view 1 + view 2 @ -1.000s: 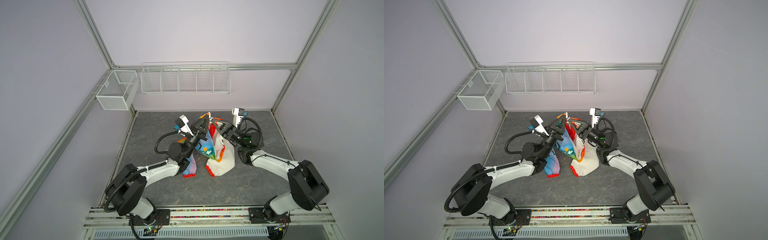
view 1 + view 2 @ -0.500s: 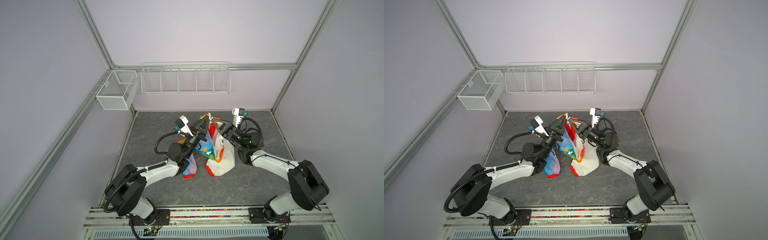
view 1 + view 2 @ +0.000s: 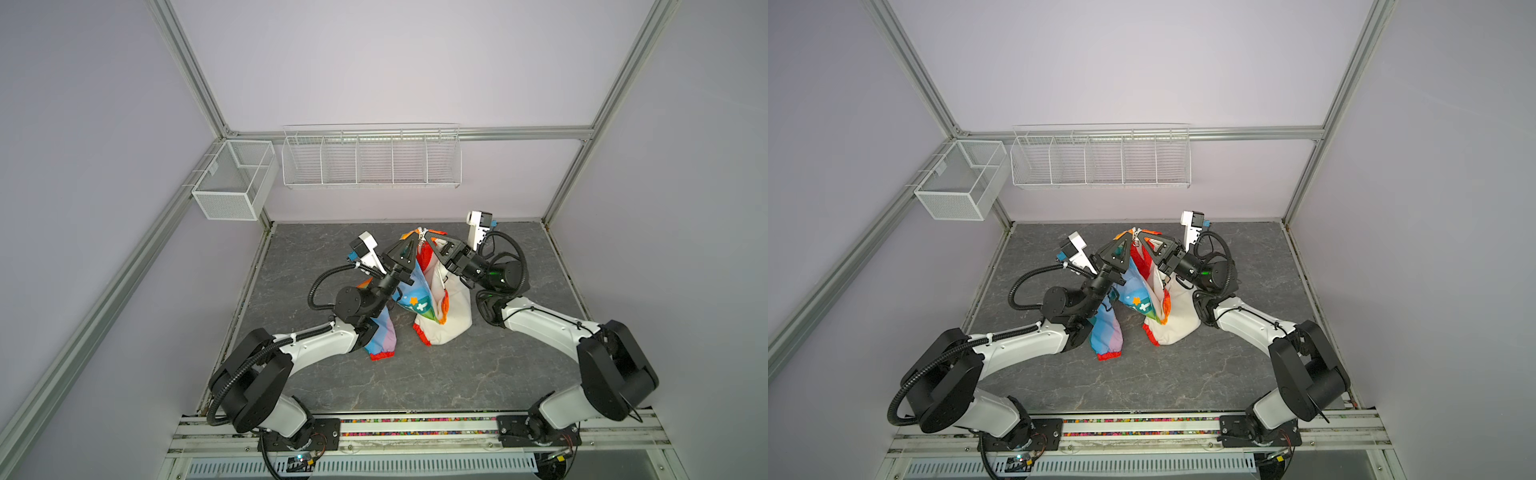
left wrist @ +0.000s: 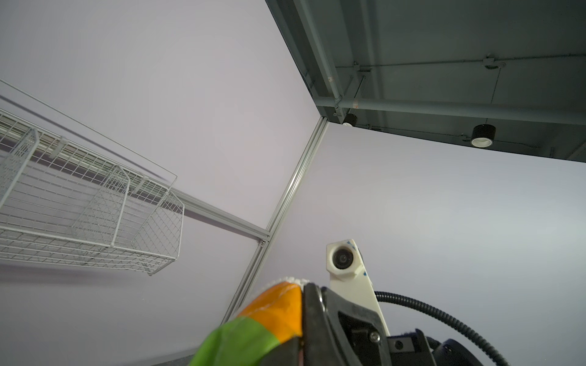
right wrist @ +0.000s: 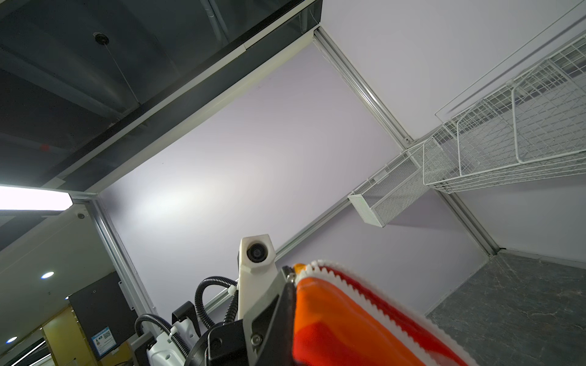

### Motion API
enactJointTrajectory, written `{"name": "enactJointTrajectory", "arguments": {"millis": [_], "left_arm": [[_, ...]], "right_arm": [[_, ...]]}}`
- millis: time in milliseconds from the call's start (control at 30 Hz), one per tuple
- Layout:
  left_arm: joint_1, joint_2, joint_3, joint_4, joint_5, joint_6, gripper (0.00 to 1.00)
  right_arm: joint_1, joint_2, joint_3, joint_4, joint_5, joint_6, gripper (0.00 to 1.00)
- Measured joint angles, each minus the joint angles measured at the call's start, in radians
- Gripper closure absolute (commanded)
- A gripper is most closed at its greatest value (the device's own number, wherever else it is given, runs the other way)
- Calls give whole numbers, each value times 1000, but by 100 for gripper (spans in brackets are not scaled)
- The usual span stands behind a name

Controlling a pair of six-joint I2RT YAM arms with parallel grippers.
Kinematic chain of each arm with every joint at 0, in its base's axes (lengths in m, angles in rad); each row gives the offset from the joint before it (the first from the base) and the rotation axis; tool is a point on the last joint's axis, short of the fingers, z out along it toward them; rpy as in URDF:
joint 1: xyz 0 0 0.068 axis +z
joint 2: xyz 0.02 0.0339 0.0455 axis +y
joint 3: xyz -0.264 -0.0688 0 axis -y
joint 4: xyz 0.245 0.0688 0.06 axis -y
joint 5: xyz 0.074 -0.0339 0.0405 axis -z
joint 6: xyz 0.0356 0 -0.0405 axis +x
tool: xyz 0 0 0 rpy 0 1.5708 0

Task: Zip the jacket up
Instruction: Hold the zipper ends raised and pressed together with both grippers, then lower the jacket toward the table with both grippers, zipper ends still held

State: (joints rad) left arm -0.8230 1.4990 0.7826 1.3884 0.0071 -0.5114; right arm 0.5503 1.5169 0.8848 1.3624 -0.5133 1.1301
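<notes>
The jacket [image 3: 453, 309] hangs in the middle of both top views, and its lower part rests on the grey desk [image 3: 374, 382]. The left fingers [image 3: 400, 254] and the right fingers [image 3: 444, 248] are closed on its top edge, close together. Both arms crowd its sides. A wire shelf [image 3: 371, 160] and a mesh box [image 3: 232, 183] hang side by side, upper left. Bare desk runs down to the front rail [image 3: 415, 424].

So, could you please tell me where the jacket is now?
In both top views the jacket hangs down onto the table, centre-back, pinched at its top between the left tool and right tool.
</notes>
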Motion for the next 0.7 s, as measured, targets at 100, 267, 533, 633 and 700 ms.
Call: {"name": "enactJointTrajectory", "arguments": {"millis": [100,267,533,633,700], "left_arm": [[0,0,-2,0,3,0,100],[0,0,-5,-1,10,-4,100],[-1,-3,-32,6,-15,-31,100],[-1,-9,-58,5,-37,-59,100],[-1,-12,-75,-3,-52,-85,100]], "right_arm": [[-4,0,0,0,-3,3,94],[-13,0,0,-2,-17,20,94],[-19,4,0,-21,-44,69,94],[-19,7,0,-60,-58,91,93],[-19,7,5,-110,-69,100,93]]}}
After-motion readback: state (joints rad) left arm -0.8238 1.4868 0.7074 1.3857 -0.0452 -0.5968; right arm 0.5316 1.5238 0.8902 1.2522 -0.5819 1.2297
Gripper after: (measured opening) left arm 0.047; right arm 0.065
